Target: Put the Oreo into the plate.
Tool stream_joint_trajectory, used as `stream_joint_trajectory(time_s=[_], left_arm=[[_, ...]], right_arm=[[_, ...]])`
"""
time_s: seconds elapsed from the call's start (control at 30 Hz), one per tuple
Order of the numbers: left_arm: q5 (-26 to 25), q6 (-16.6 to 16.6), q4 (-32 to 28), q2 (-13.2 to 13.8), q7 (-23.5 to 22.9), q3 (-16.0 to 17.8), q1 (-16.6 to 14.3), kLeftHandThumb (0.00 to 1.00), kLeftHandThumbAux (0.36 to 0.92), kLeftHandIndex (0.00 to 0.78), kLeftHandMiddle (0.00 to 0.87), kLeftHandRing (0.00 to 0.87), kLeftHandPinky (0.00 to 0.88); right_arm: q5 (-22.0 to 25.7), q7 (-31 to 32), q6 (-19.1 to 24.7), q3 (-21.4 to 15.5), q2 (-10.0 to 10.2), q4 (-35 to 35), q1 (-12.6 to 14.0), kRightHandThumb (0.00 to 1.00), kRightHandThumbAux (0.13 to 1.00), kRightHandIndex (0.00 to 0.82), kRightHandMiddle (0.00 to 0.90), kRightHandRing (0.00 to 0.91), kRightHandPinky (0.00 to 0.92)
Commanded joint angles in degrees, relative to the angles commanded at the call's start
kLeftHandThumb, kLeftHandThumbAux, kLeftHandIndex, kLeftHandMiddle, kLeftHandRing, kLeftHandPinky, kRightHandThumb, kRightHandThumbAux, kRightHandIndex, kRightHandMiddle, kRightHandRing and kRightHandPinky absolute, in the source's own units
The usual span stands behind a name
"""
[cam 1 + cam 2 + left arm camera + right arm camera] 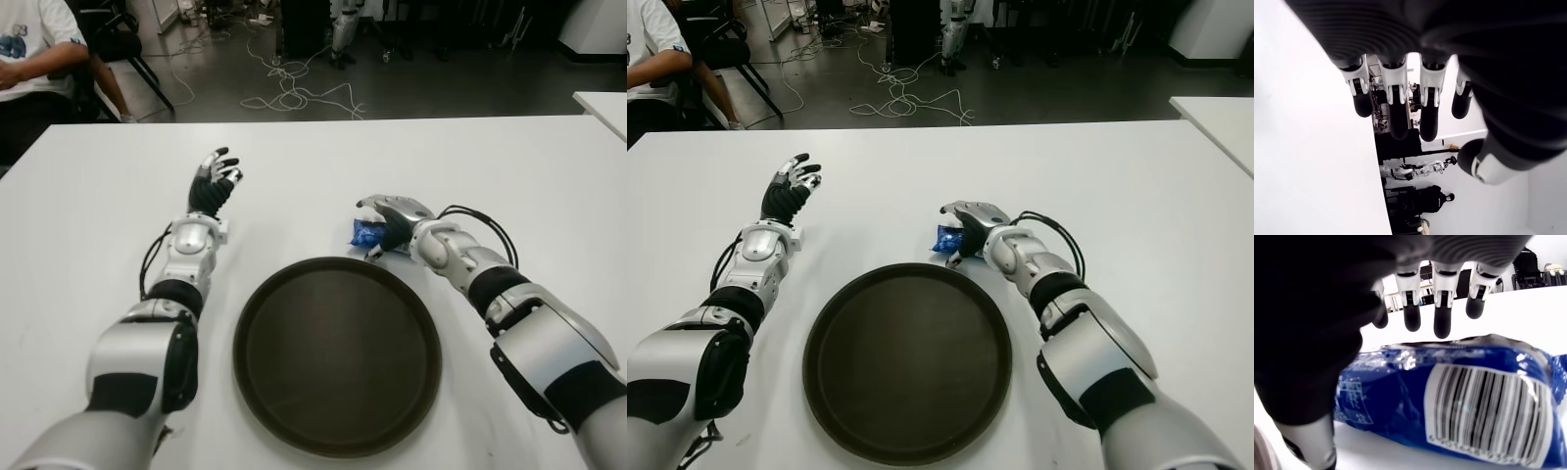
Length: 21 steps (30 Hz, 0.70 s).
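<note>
The Oreo is a blue packet (363, 233) lying on the white table (98, 215), just beyond the far right rim of the dark round plate (336, 354). My right hand (384, 221) arches over the packet from the right. In the right wrist view its fingers (1442, 318) reach past the top of the packet (1459, 401), with the thumb down at its side and a narrow gap still showing, so the hand is open. My left hand (217, 176) is held up to the left of the plate, fingers spread and holding nothing. The plate has nothing in it.
A person (29, 49) sits at the table's far left corner beside a chair (122, 44). Cables (294, 93) trail over the floor behind the table. A second white table (602, 103) shows at the far right.
</note>
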Motion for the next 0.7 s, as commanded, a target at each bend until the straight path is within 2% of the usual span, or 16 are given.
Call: stream_joint_trajectory(time_s=[0.53,0.7], left_arm=[[-0.32,-0.12,-0.07,0.05,-0.28,0.27,0.16,0.115,0.646,0.132,0.210,0.168,0.103],[-0.53,0.05,-0.06,0.12,-0.60,0.44,0.16,0.120,0.633,0.124,0.209,0.169,0.110]], right_arm=[[0.27,0.15,2.92,0.23,-0.40,0.48,-0.45,0.000,0.823,0.212,0.211,0.202,0.176],[0.07,0.10,4.22,0.41,-0.43,0.61,-0.53,0.000,0.820,0.239,0.259,0.268,0.233]])
